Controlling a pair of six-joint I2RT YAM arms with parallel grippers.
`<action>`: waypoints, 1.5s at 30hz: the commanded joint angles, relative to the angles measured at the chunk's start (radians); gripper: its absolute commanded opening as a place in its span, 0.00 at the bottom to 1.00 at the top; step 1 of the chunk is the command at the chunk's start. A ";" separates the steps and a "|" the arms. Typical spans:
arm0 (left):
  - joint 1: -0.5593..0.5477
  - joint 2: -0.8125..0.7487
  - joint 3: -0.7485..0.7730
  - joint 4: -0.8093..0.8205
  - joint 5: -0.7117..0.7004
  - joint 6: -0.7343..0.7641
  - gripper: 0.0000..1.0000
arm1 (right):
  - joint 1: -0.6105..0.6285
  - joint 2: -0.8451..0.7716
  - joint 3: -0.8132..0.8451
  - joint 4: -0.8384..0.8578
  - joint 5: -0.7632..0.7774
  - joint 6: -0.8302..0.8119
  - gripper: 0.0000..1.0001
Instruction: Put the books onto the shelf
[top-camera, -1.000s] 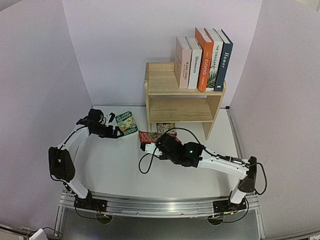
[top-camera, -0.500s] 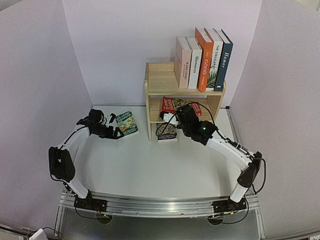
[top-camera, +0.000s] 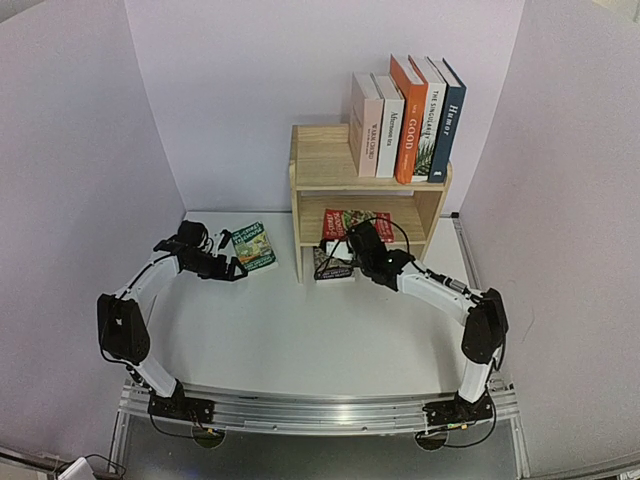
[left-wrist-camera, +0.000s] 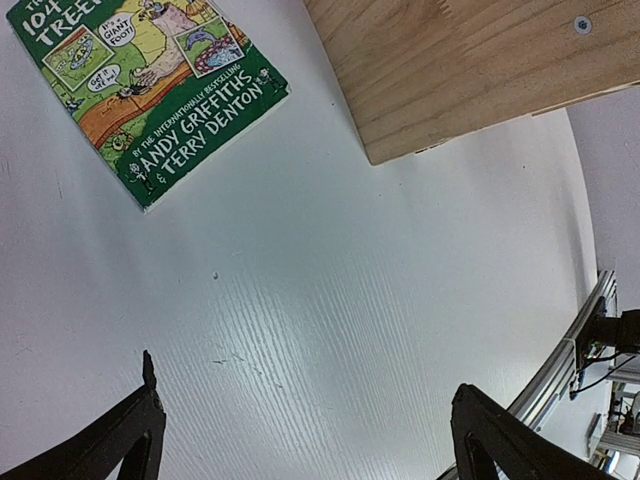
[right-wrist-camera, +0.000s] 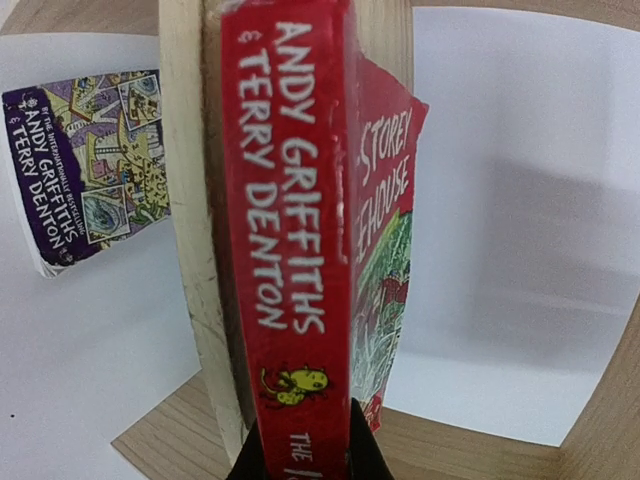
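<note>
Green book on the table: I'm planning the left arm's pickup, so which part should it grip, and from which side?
Probably the cover's bottom edge, under the authors' names. The green book lies flat, cover up, on the table, and that edge faces the open left end effector with nothing between, so come in low from there.

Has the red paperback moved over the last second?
Yes. The red paperback, held by the right gripper, went from the table in front of the shelf up and back to its lower tier.
</note>
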 joint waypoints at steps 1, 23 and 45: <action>0.000 -0.022 0.005 0.013 0.016 0.011 0.99 | -0.031 -0.004 0.014 0.015 -0.111 0.021 0.12; 0.001 -0.007 0.003 0.006 0.030 0.022 0.99 | -0.058 -0.053 0.076 -0.226 -0.222 0.068 0.98; 0.000 -0.013 0.000 0.004 0.032 0.022 0.99 | -0.065 -0.054 0.195 -0.369 -0.312 0.196 0.51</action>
